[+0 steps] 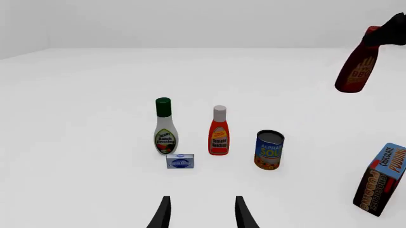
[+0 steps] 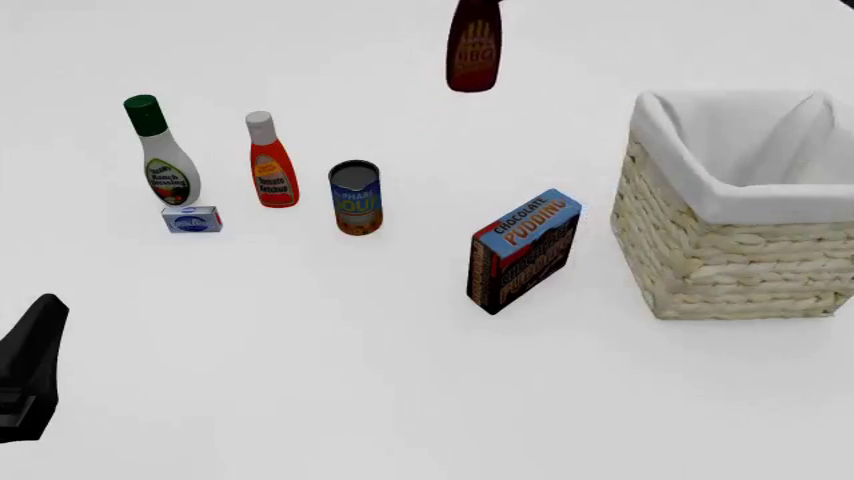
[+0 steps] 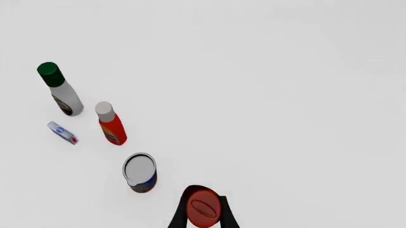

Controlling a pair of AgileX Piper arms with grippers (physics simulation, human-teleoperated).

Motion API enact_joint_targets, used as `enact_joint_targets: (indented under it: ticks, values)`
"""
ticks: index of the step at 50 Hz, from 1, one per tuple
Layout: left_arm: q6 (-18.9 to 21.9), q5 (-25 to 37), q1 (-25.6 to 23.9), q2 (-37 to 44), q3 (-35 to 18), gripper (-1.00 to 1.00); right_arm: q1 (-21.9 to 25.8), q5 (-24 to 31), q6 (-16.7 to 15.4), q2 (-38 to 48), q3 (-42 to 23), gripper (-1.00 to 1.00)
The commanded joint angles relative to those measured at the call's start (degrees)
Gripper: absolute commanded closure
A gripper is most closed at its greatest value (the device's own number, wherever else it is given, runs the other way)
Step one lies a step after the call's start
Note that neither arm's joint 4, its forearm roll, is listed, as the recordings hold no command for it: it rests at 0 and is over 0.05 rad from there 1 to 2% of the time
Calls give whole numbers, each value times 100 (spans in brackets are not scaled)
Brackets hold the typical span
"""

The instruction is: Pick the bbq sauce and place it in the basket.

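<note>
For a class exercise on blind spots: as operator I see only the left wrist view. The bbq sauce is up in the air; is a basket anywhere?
Observer: Yes. The front view shows the basket on the table, right of the pudding box.
Operator: Is the sauce over it?
Observer: No. In the front view the bbq sauce hangs left of the basket, not above it.
Operator: How is it held?
Observer: The right wrist view shows the right gripper shut on the sauce, a finger on each side of its cap.
</note>
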Motion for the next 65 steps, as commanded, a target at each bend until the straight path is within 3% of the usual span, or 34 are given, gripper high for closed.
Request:
enact_joint_targets:
  ticks: [1, 21, 65]
  values:
    - [0, 0, 0, 0, 0, -100, -64, 11, 8, -515, 244, 100]
    - [0, 0, 0, 0, 0, -100, -329, 94, -113, -1321, 779, 100]
    - [0, 0, 0, 0, 0, -100, -1802, 212, -168, -3096, 2104, 100]
